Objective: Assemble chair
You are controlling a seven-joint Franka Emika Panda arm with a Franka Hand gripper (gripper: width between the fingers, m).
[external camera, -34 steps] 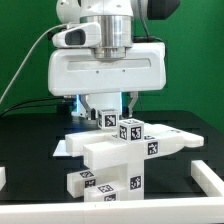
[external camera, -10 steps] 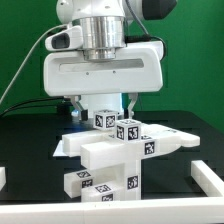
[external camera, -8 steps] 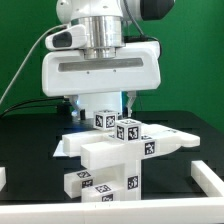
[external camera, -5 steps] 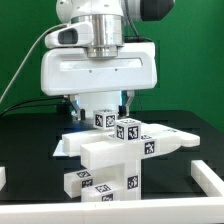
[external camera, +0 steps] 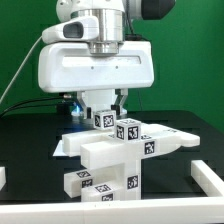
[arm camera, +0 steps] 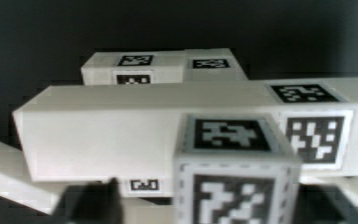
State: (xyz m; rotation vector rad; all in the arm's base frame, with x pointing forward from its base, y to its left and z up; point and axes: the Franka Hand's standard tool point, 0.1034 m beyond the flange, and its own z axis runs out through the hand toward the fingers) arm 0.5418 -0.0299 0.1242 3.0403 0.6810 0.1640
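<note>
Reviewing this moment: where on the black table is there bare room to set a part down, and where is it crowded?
Bare black table lies at the exterior view's right, beyond the chair's flat slab, and at the left between the chair and the white piece at the left edge. The middle is crowded: the gripper hangs right over the stacked tagged blocks.

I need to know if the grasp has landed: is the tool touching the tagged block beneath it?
Cannot tell. In the exterior view the tool straddles the tagged block, but no contact or gap shows plainly.
</note>
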